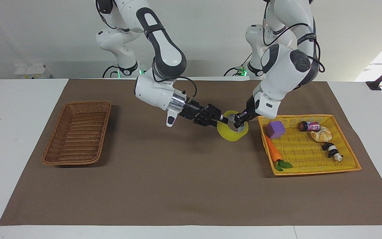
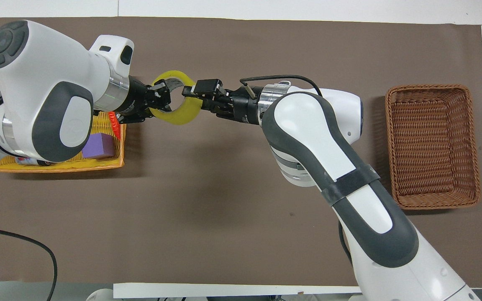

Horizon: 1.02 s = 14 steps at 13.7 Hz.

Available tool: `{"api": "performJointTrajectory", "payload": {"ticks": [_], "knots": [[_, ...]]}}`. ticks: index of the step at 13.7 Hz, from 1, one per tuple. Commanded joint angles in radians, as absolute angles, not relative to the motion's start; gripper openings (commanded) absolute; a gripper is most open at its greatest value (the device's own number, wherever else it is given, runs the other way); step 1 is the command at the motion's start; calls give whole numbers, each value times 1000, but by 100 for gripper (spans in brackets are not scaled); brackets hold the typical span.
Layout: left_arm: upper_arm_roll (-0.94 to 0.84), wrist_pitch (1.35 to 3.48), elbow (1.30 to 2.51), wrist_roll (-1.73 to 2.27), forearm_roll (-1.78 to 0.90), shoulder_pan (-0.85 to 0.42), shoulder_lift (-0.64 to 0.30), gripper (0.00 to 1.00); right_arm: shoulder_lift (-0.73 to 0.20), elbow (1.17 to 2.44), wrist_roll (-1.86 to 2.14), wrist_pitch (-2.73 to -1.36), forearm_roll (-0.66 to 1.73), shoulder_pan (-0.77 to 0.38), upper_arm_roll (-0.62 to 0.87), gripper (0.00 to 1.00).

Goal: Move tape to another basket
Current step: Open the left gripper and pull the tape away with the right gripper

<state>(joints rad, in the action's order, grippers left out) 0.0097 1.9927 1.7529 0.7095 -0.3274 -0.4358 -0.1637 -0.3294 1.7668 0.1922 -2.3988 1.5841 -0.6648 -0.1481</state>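
The yellow tape roll (image 1: 229, 134) hangs in the air over the brown mat, beside the yellow tray, held between both grippers. It also shows in the overhead view (image 2: 180, 118). My left gripper (image 1: 239, 120) (image 2: 162, 98) is shut on the roll's wall at the side toward the tray. My right gripper (image 1: 222, 118) (image 2: 191, 90) grips the roll's wall at the other side. The brown wicker basket (image 1: 78, 104) (image 2: 431, 88) stands empty at the right arm's end of the table.
The yellow flat tray (image 1: 310, 171) (image 2: 57, 167) at the left arm's end holds a purple block (image 1: 275, 129), a carrot (image 1: 273, 151), a small bottle (image 1: 309, 126), a pastry (image 1: 322, 134) and a panda toy (image 1: 332, 151). The brown mat (image 1: 177, 186) covers the table.
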Motion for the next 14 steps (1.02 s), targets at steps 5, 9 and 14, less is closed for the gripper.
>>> {"api": "performJointTrajectory", "payload": {"ticks": [5, 9, 14], "knots": [[31, 1791, 1645, 773, -315, -393, -108, 99, -336, 1755, 186, -2346, 1566, -638, -150, 0], [31, 1648, 1643, 701, -178, -267, -22, 99, -308, 1755, 186, -2102, 1347, -446, -158, 0], [34, 1611, 1652, 425, -156, -16, -14, 100, -287, 1750, 366, -1742, 1113, -57, -160, 0]]}}
